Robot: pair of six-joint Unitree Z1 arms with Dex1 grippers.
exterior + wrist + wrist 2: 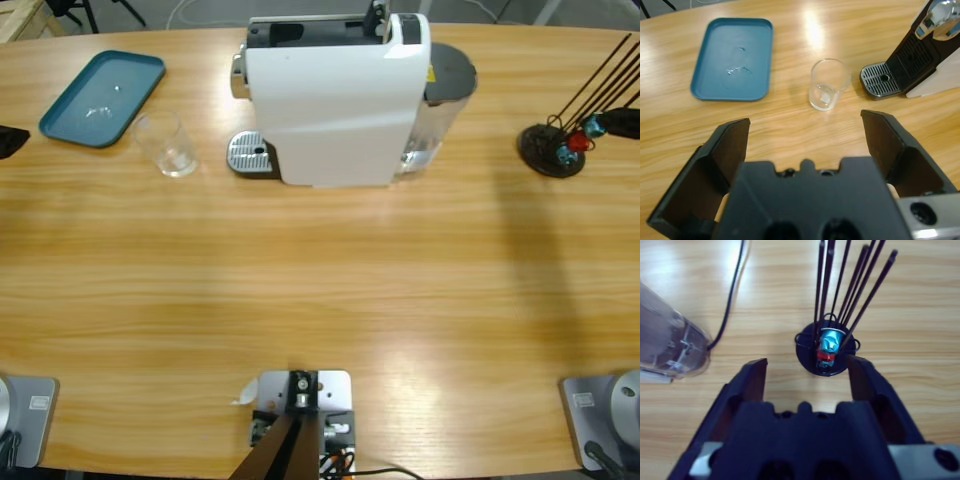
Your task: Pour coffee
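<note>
The left gripper (805, 132) hangs over bare table (320, 290) with its jaws spread wide, nothing between them. Beyond it stands a clear glass (828, 84); it holds no coffee. Farther left lies a teal tray (733, 58), and right of the glass the white machine (335, 95). The right gripper (807, 372), jaws apart and empty, faces a black capsule rack (822, 352).
</note>
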